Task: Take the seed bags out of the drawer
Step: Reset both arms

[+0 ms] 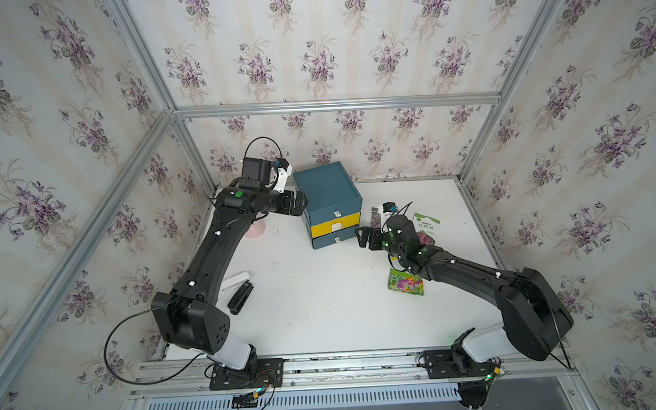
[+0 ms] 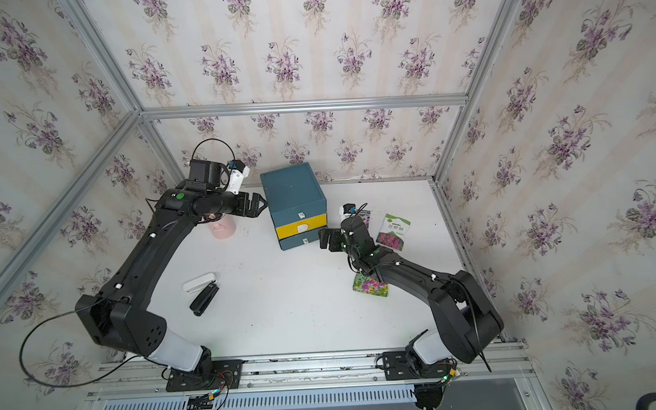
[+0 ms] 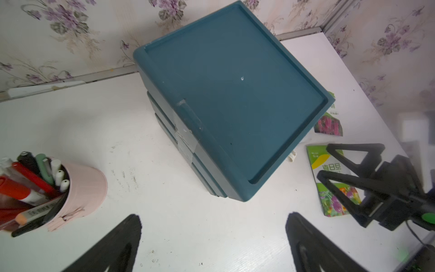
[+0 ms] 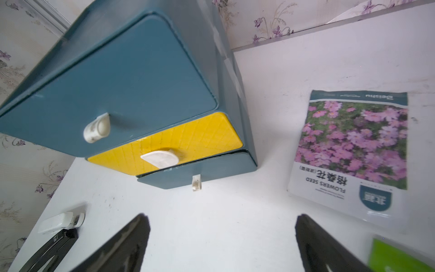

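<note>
The teal drawer unit (image 1: 328, 198) (image 2: 294, 199) stands at the back middle, with a yellow middle drawer (image 4: 179, 143) and a bottom drawer (image 4: 211, 172) that shows a thin dark gap along its top. Three seed bags lie on the table to its right. The white-green one with magenta blooms (image 1: 427, 225) (image 2: 395, 230) is farthest right. The pink-bloom one with a white band (image 4: 353, 146) is next to the unit. The green-yellow one (image 1: 406, 284) (image 3: 329, 179) lies nearer the front. My left gripper (image 1: 303, 203) (image 3: 213, 219) is open at the unit's left side. My right gripper (image 1: 363, 236) (image 4: 222, 217) is open, facing the drawer fronts. Neither holds anything.
A pink cup of pens (image 2: 222, 226) (image 3: 82, 188) stands left of the unit, under my left forearm. A white stapler (image 1: 235, 281) and a black one (image 1: 241, 299) lie at the left front. Wallpapered walls with metal rails (image 1: 334, 105) close in the table.
</note>
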`<state>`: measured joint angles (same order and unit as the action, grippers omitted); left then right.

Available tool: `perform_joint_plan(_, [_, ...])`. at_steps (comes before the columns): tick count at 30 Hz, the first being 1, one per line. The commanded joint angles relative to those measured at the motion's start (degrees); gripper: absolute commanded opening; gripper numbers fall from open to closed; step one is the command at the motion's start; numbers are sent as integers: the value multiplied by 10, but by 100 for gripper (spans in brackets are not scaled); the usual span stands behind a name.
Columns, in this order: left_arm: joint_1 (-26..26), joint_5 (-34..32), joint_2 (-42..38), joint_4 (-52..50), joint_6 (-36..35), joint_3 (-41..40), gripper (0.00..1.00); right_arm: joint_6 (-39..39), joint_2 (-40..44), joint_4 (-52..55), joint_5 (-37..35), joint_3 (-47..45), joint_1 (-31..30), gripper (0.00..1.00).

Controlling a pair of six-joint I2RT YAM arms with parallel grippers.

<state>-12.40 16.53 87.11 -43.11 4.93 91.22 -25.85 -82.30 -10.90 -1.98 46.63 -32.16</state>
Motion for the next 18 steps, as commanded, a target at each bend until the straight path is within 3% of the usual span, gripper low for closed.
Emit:
perform_joint_plan(1, [0, -64, -44, 62, 21, -59, 99, 37, 25, 44, 36, -1, 47, 100])
perform_joint_plan(10, [6, -147, -184, 228, 21, -311, 100, 117, 66, 69, 28, -5, 161, 100])
perform_joint_plan(18, [36, -176, -189, 396, 5, -474, 100, 202, 55, -49, -29, -52, 245, 100])
